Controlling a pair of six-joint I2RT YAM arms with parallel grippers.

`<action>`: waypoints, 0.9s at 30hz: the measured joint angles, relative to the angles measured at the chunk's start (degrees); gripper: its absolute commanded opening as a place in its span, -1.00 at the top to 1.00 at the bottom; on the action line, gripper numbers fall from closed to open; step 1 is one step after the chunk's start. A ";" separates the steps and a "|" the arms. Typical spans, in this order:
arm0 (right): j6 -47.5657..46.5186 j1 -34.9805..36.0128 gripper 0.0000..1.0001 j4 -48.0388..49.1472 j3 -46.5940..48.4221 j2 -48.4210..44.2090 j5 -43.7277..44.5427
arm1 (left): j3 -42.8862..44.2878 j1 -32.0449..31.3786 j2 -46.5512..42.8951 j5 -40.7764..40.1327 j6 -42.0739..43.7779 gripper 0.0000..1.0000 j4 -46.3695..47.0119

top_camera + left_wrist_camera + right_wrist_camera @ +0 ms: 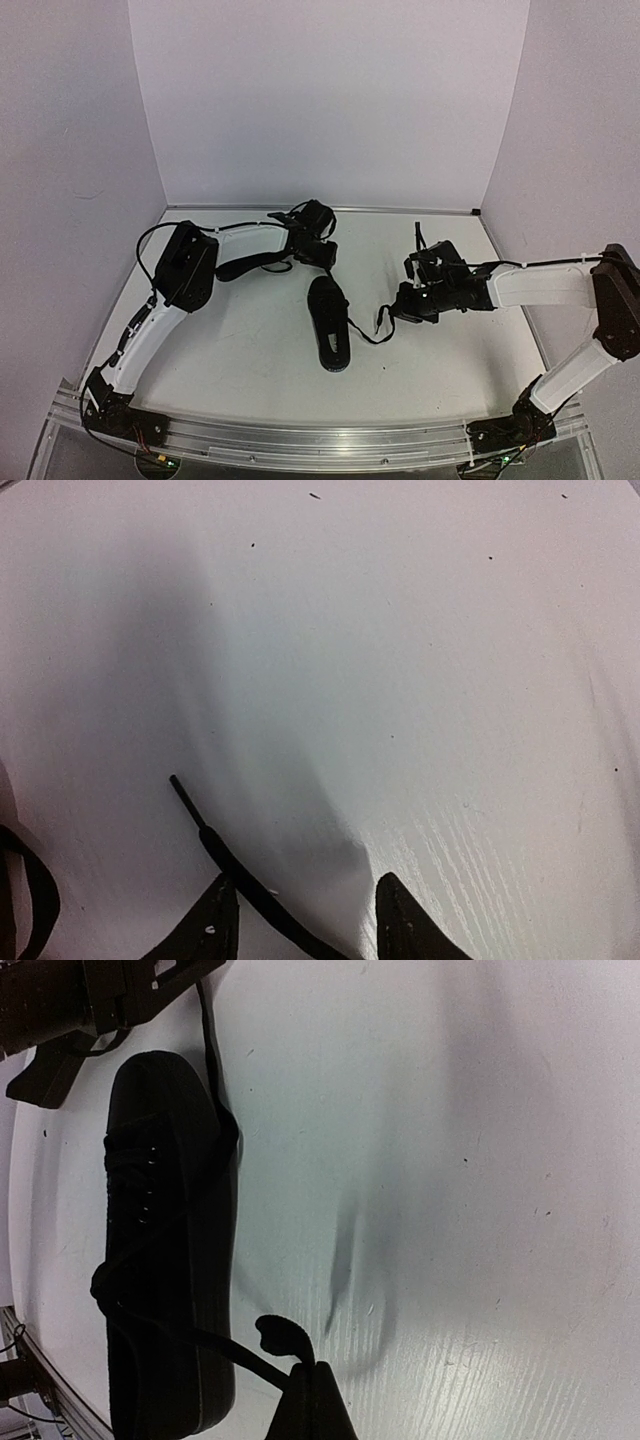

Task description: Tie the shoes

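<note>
White table, pale walls, aluminium rail

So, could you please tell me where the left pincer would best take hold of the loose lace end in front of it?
Probably the soft stretch of the lace just behind its stiff tip: thin and limp, it suits a pinch. It runs slantwise between the fingers of the left pincer, nearer one of them, so come straight on and close across it.

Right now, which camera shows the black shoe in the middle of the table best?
The right wrist view: the shoe fills its left side, close and detailed. The top view shows it whole but small. The left wrist view shows only a lace end, no shoe.
</note>
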 measured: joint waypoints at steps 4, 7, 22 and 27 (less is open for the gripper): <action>0.00 0.00 1.00 0.00 -0.19 0.00 0.17 | 0.00 -0.16 0.02 -0.74 0.82 0.61 -0.42; 0.00 0.00 1.00 0.01 -0.20 0.00 0.16 | 0.00 -0.21 0.02 -0.46 1.86 0.89 -0.50; 0.68 0.00 1.00 0.11 -0.82 0.00 0.16 | -3.20 -5.50 -1.26 12.80 4.02 1.00 7.04; 1.09 0.00 1.00 -0.03 -1.36 -1.39 0.27 | -12.69 -7.51 -10.84 15.84 3.02 1.00 11.57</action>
